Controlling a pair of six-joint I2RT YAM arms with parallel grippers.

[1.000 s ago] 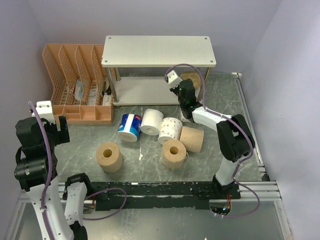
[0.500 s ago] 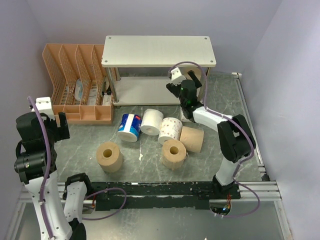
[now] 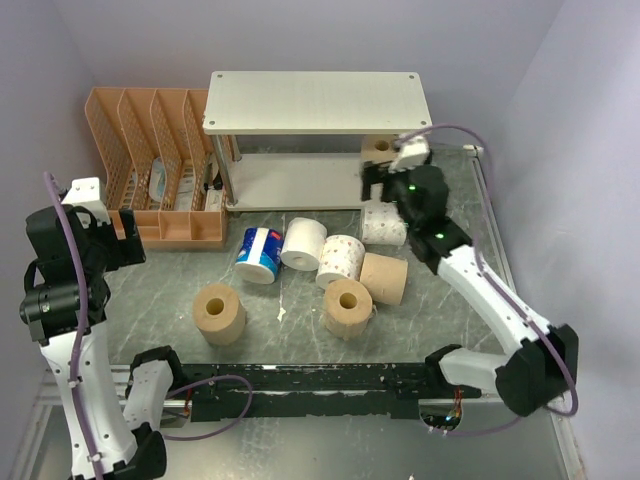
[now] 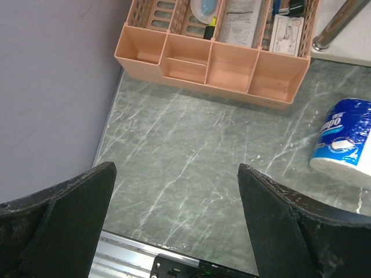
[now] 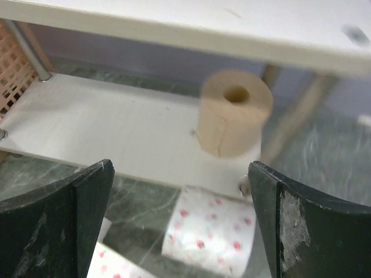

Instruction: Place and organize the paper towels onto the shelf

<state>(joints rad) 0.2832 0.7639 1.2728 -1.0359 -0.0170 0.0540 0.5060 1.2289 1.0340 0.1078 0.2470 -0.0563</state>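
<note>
shelf: the shelf (image 3: 318, 100) stood at the back of the table (image 3: 160, 290), two off-white boards on silver legs.
roll on shelf: one tan roll (image 5: 235, 113) stood on end at the right end of the lower board, core hole up.
nearest loose roll: a white printed roll (image 5: 208, 231) lay on the table just in front of the shelf's right front leg.
middle row: a blue-and-white roll (image 3: 259, 254), a plain white roll (image 3: 304, 243), a second printed roll (image 3: 341, 259) and a tan roll on its side (image 3: 384, 277) lay close together in a line.
near rolls: two tan rolls stood on end nearer the arms, one (image 3: 348, 306) touching the row, one (image 3: 219, 313) apart to the left.
right gripper: the right gripper (image 5: 179, 168) hung in front of the lower board, above the printed roll; fingers spread wide, nothing between them.
left gripper: the left gripper (image 4: 175, 168) hung high over the table's left side; fingers spread wide, nothing held.
organizer: an orange slotted organizer (image 3: 150, 170) stood just left of the shelf, with small items in its slots.
</note>
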